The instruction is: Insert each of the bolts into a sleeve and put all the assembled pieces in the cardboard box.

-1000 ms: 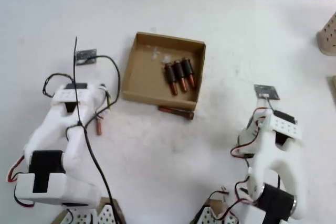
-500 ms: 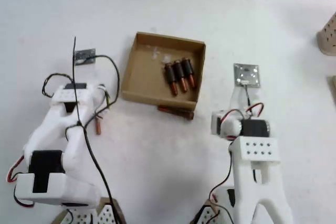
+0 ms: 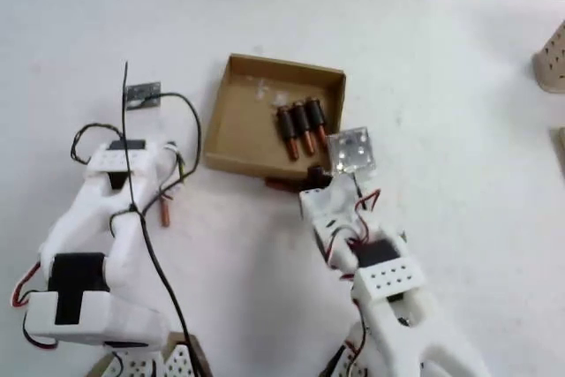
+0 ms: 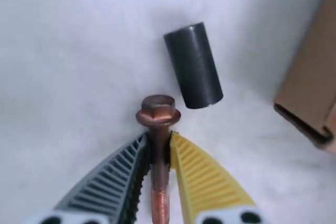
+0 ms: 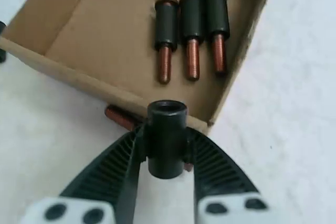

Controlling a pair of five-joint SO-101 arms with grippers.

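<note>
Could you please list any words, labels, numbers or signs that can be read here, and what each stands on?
There are none: no text can be read on the cardboard box, the held bolt, the held sleeve or the table.

The right tool (image 5: 167,136) is closed on a black sleeve (image 5: 167,150). Its two black ribbed fingers (image 5: 126,166) press against either side, and the sleeve's open end faces the camera. Beyond it a cardboard box (image 5: 79,71) sits on the white table (image 5: 294,93), and inside, toward one corner, three sleeved bolts (image 5: 192,24) lie side by side with their copper shanks pointing at the near wall. A bare copper bolt (image 5: 119,118) lies on the table just outside that wall, partly hidden behind the held sleeve.
</note>
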